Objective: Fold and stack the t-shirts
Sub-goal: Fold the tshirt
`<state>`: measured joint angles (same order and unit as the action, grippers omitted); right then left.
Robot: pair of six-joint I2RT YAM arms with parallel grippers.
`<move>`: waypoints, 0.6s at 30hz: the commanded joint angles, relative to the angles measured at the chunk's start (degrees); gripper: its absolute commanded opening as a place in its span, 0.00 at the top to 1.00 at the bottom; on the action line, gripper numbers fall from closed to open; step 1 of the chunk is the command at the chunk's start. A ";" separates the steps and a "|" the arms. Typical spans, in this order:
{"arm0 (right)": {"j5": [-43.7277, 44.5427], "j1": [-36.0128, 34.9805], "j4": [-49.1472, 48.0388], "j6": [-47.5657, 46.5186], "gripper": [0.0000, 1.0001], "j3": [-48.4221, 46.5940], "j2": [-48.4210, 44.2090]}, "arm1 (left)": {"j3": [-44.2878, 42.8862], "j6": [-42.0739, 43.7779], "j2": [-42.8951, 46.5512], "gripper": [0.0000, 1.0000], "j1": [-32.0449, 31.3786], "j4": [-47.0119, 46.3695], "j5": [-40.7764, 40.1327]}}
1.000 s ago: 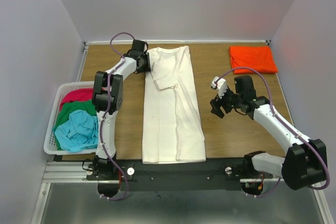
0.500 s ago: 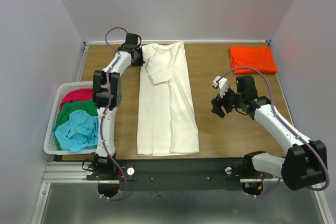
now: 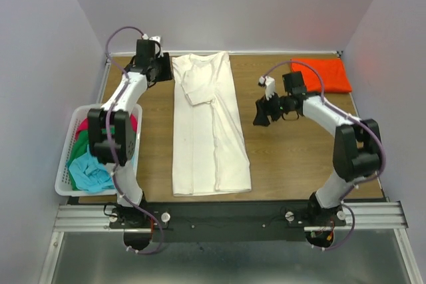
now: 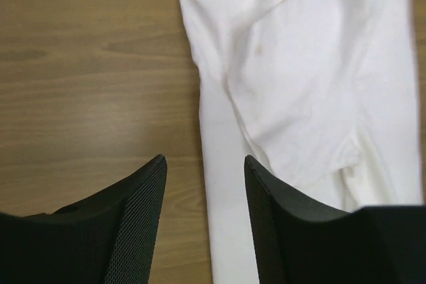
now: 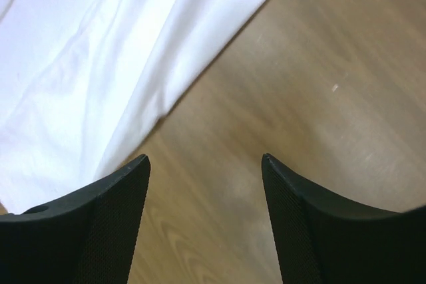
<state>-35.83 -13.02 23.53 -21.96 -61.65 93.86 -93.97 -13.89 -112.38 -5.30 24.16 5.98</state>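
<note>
- Long cream-white cloth t-shirt [image 3: 210, 131] lies at centre, folded narrow; folded bright orange t-shirt [image 3: 321, 74] at 1 o'clock.
- Left gripper [image 4: 205, 164] and right gripper [image 5: 205, 161]: jaws apart, empty.
- Risk: pinching only the top layer would pull the fold apart.

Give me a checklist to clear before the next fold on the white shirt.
1. Left gripper empty, jaws apart: ok.
2. Right gripper empty, jaws apart: ok.
3. White shirt flat in a long strip: ok.
4. Right gripper over the shirt's edge: not ok, it hangs over bare table beside it.
5. Orange shirt folded in the far right corner, apart from the white one: ok.
6. Number of shirts in the basket: cannot tell, the left arm covers part.
</note>
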 commanded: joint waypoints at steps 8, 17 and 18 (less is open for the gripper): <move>7.18 0.10 -4.81 37.32 0.26 -33.96 31.43 | 43.24 2.81 49.69 0.32 0.29 -28.64 0.62; 7.10 -2.54 -4.63 42.52 0.31 -49.17 45.61 | 51.96 4.40 61.14 0.30 0.29 -29.96 0.09; 7.36 -2.89 -4.55 42.70 0.33 -50.14 46.40 | 52.05 4.48 61.05 0.30 0.20 -30.14 0.26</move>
<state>-30.09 -13.98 18.79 16.73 -107.83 136.40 -41.47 -10.68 -52.93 -5.26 -2.52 6.42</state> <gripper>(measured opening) 0.690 0.696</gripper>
